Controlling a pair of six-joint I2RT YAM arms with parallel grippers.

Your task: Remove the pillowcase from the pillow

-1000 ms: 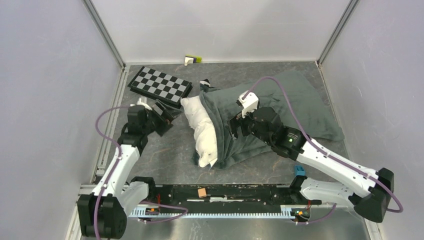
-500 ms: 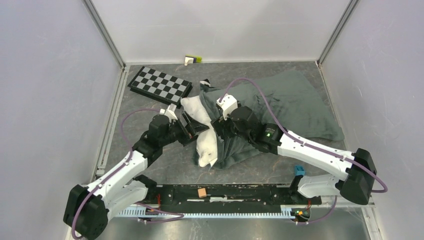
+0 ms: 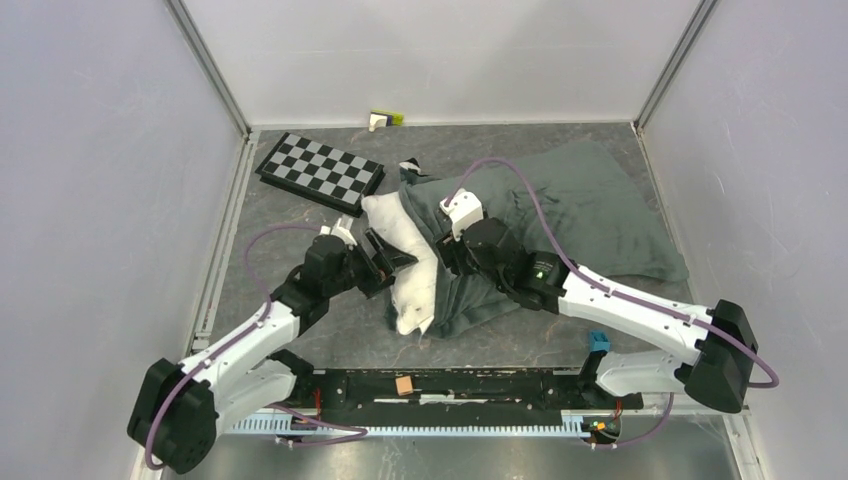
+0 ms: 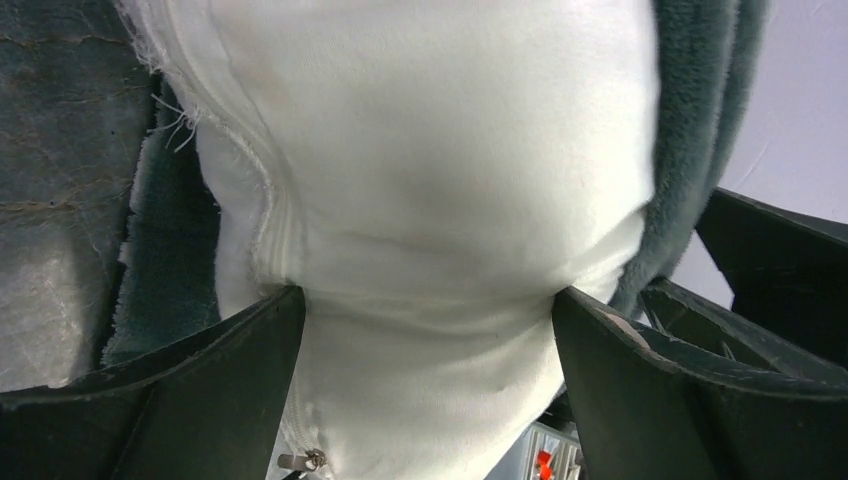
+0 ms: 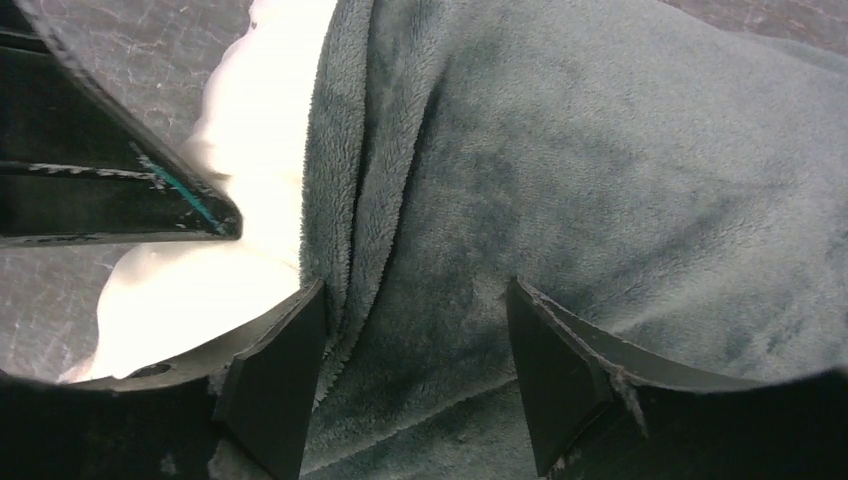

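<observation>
The white pillow (image 3: 415, 290) lies mid-table, its left part bare. The pillowcase (image 3: 580, 210) is turned mostly grey side out; it still covers the pillow's right part and trails off to the right, with a bit of zebra stripe at the back. My left gripper (image 3: 393, 262) is at the pillow's bare left end. In the left wrist view (image 4: 428, 310) its jaws stand open with the white pillow (image 4: 430, 150) between them. My right gripper (image 3: 447, 258) presses on the pillowcase's edge. In the right wrist view (image 5: 415, 300) its jaws stand apart over the grey fabric (image 5: 600, 170).
A black-and-white checkerboard (image 3: 320, 172) lies at the back left. A small yellow-and-white object (image 3: 385, 119) sits by the back wall. A blue block (image 3: 598, 342) and an orange block (image 3: 404, 385) sit by the front rail. Walls close in left and right.
My left arm swung right from beside the checkerboard onto the pillow's bare end. My right gripper barely moved, staying at the pillowcase's edge next to the pillow.
</observation>
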